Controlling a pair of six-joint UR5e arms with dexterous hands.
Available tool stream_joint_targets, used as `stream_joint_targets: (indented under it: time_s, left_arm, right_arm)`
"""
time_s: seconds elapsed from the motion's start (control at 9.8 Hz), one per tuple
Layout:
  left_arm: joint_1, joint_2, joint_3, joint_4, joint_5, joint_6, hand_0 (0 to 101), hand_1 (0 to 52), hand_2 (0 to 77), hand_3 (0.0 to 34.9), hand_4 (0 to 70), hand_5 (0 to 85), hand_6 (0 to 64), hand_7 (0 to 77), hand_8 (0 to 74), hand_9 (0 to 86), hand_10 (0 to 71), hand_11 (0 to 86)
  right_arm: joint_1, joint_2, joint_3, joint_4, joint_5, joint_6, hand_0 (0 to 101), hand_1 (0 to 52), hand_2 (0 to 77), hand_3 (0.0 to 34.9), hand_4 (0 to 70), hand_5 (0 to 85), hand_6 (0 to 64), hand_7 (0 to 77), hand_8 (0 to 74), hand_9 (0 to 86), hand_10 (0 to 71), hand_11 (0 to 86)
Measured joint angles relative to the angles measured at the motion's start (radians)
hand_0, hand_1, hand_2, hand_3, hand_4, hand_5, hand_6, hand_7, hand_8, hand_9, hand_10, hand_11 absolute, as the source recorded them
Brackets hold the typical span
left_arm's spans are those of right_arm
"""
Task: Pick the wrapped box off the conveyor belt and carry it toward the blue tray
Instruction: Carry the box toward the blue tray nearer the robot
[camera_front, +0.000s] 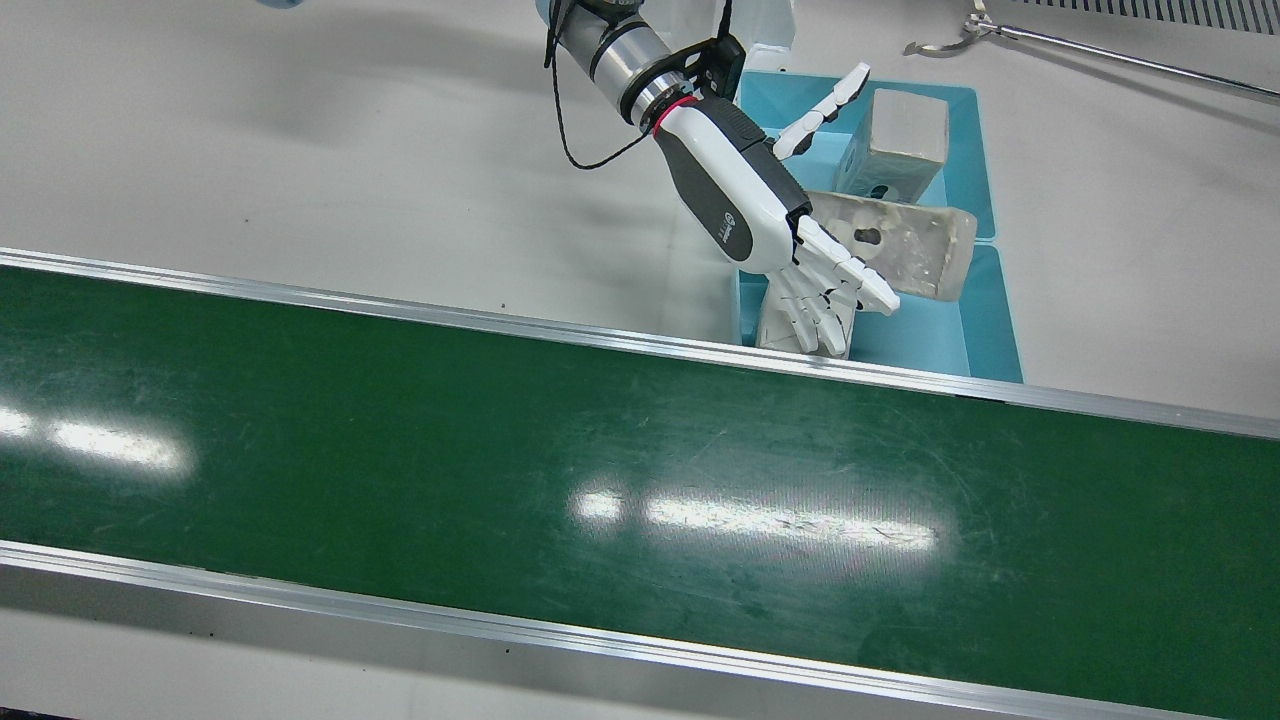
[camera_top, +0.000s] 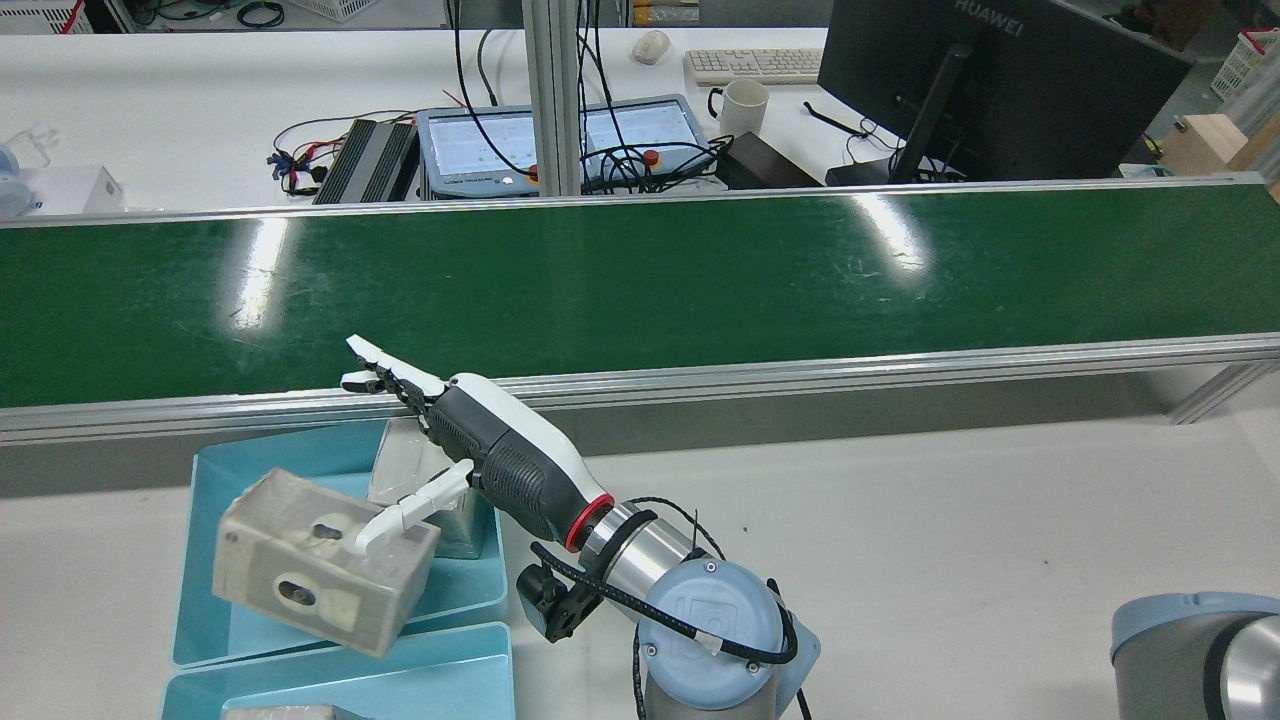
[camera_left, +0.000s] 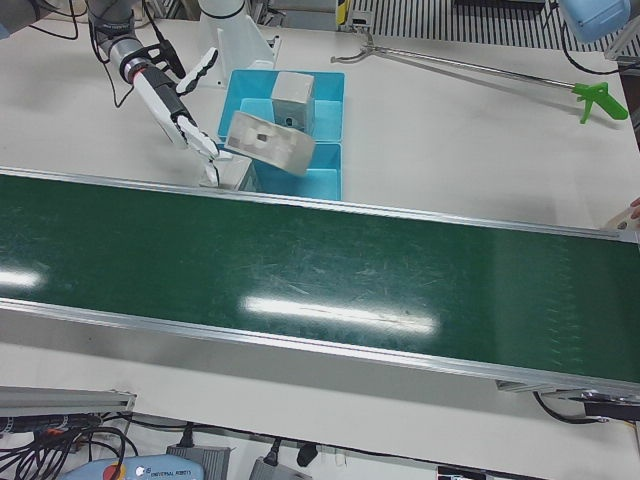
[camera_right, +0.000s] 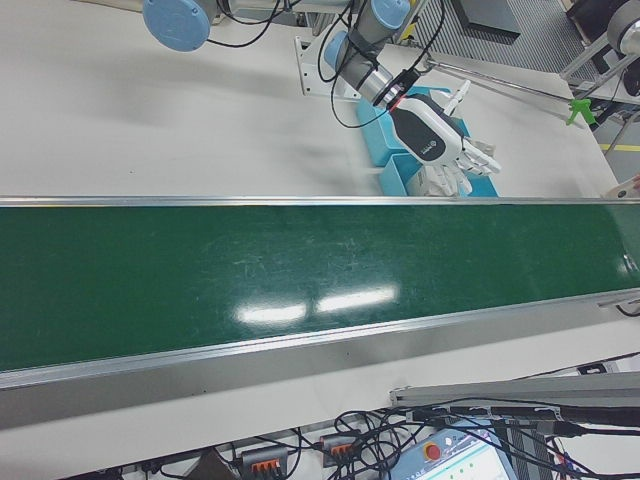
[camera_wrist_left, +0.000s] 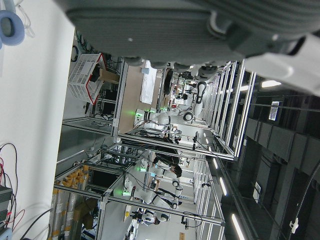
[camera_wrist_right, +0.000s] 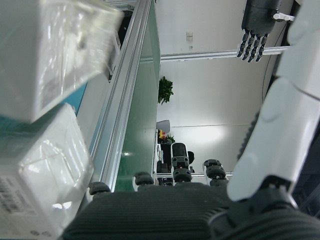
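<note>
The wrapped box (camera_front: 900, 250) sits tilted over the blue tray (camera_front: 990, 330), across the divider between its compartments; from the rear view the box (camera_top: 300, 560) looks propped at an angle. My right hand (camera_front: 760, 210) is open beside it, with straight fingers (camera_top: 390, 380) reaching toward the belt rail and the thumb (camera_top: 400, 515) spread above the box. I cannot tell whether any finger touches the box. The green conveyor belt (camera_front: 600, 480) carries nothing. In its own view my left hand (camera_wrist_left: 175, 30) shows only its palm, holding nothing.
Another wrapped box (camera_front: 900, 130) stands upright in the tray's far compartment, and a third (camera_front: 800, 330) lies under my right fingers. A long grabber tool (camera_front: 1100, 55) lies on the white table. Another arm's blue joint (camera_top: 1190, 640) is at the rear view's lower right.
</note>
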Motion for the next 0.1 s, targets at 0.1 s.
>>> stream_joint_targets:
  time_s: [0.1]
  left_arm:
    - [0.0, 0.0, 0.0, 0.0, 0.0, 0.0, 0, 0.0, 0.5, 0.0, 0.5, 1.1, 0.5, 0.5, 0.5, 0.5, 0.5, 0.0]
  right_arm:
    - [0.013, -0.014, 0.027, -0.003, -0.006, 0.021, 41, 6.0, 2.2, 23.0, 4.4, 1.1, 0.0, 24.5, 0.0, 1.1, 0.0, 1.1]
